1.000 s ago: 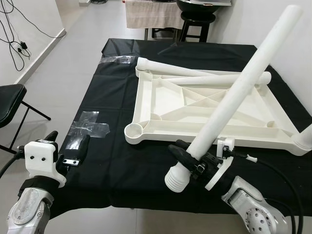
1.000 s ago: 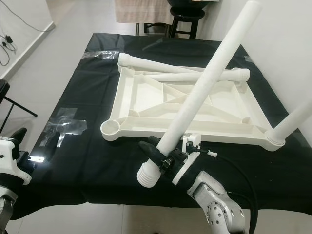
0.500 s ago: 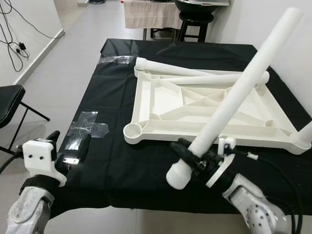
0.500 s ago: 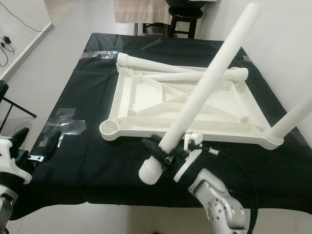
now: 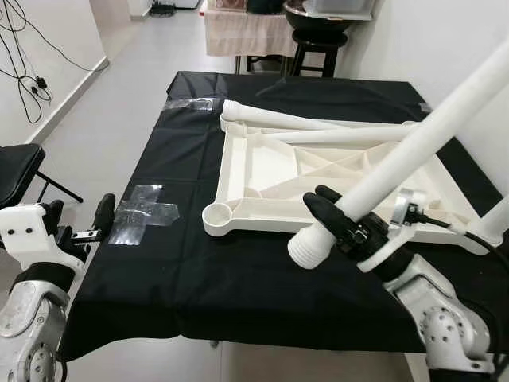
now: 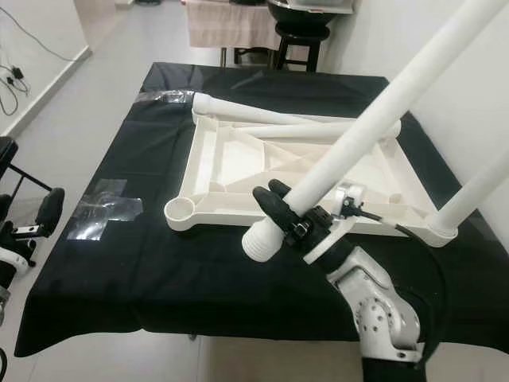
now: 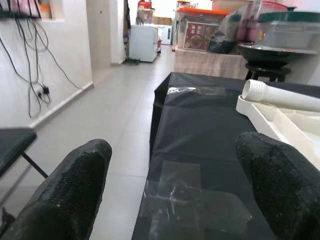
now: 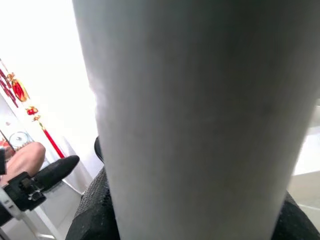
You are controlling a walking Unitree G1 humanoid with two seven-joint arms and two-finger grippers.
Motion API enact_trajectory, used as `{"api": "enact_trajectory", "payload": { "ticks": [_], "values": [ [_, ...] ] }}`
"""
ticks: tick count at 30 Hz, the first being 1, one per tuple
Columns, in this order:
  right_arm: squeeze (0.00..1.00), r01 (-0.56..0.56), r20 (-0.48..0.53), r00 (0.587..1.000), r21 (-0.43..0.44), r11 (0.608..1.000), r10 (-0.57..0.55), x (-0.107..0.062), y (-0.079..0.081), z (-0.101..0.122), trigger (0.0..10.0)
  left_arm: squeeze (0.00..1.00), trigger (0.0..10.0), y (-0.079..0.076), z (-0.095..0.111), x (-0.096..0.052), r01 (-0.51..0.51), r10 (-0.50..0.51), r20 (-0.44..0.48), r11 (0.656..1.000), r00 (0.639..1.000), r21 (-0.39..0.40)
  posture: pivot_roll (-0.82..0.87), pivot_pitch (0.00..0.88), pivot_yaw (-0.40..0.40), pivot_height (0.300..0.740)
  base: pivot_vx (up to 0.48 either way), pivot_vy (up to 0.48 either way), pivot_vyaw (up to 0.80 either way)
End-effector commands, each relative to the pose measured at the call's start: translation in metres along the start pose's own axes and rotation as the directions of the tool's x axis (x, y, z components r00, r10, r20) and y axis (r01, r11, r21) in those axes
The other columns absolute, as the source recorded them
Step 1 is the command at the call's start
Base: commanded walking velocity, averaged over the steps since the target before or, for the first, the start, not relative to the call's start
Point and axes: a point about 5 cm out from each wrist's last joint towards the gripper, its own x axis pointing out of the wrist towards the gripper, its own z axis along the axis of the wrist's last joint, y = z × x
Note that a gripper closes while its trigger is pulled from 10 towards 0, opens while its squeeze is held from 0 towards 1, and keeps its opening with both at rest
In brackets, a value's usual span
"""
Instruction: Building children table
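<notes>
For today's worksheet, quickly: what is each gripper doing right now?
Left gripper: open, holding nothing, beside the table edge.
Right gripper: closed on the white table leg, near its threaded end.

Black stool (image 5: 320, 36), wall cables (image 5: 22, 56)

Matt white plastic table leg (image 5: 413, 151) and ribbed tabletop (image 5: 318, 175) lie on slightly shiny black cloth (image 5: 199, 263); glossy clear tape (image 5: 143, 213) sits centre left.
</notes>
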Motion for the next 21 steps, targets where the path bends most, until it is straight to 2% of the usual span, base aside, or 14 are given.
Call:
{"api": "enact_trajectory", "payload": {
  "ticks": [1,7,14,15,18,21],
  "values": [
    [0.00,0.003,-0.008,1.000,-0.013,1.000,-0.003,0.001,-0.001,-0.002,10.0,0.00,10.0,-0.003,0.000,0.000,0.011,-0.010,-0.025,0.999,1.000,0.037,0.09,0.090,-0.062,0.740,0.000,0.000,0.00],
    [0.00,0.013,-0.003,1.000,-0.014,1.000,-0.013,0.000,0.003,-0.001,10.0,0.00,10.0,-0.005,-0.003,0.002,0.034,-0.031,-0.064,0.998,0.997,0.055,0.07,0.111,-0.021,0.740,-0.351,0.000,0.00],
    [0.00,0.034,-0.008,0.999,-0.012,0.999,-0.034,-0.005,0.003,-0.009,10.0,0.00,10.0,-0.005,0.001,0.004,0.055,-0.050,-0.071,0.997,0.996,0.060,0.09,0.120,-0.018,0.740,-0.319,0.000,0.00],
    [0.00,0.030,-0.022,0.999,-0.019,0.999,-0.031,-0.004,0.003,-0.010,10.0,0.00,10.0,-0.007,0.000,-0.001,0.062,-0.057,-0.083,0.996,0.995,0.059,0.09,0.139,-0.017,0.740,-0.292,0.000,0.00],
    [0.00,0.031,-0.029,0.999,-0.024,0.999,-0.032,-0.003,0.003,-0.011,10.0,0.00,10.0,-0.008,-0.002,-0.003,0.067,-0.061,-0.091,0.996,0.994,0.058,0.09,0.142,-0.018,0.740,-0.282,0.000,0.00],
    [0.00,0.075,-0.056,0.995,-0.060,0.995,-0.078,-0.004,0.001,-0.014,10.0,0.00,10.0,-0.010,-0.007,-0.007,0.084,-0.080,-0.109,0.996,0.991,0.035,0.07,0.157,-0.021,0.740,0.000,0.000,0.00]
  ]
}}
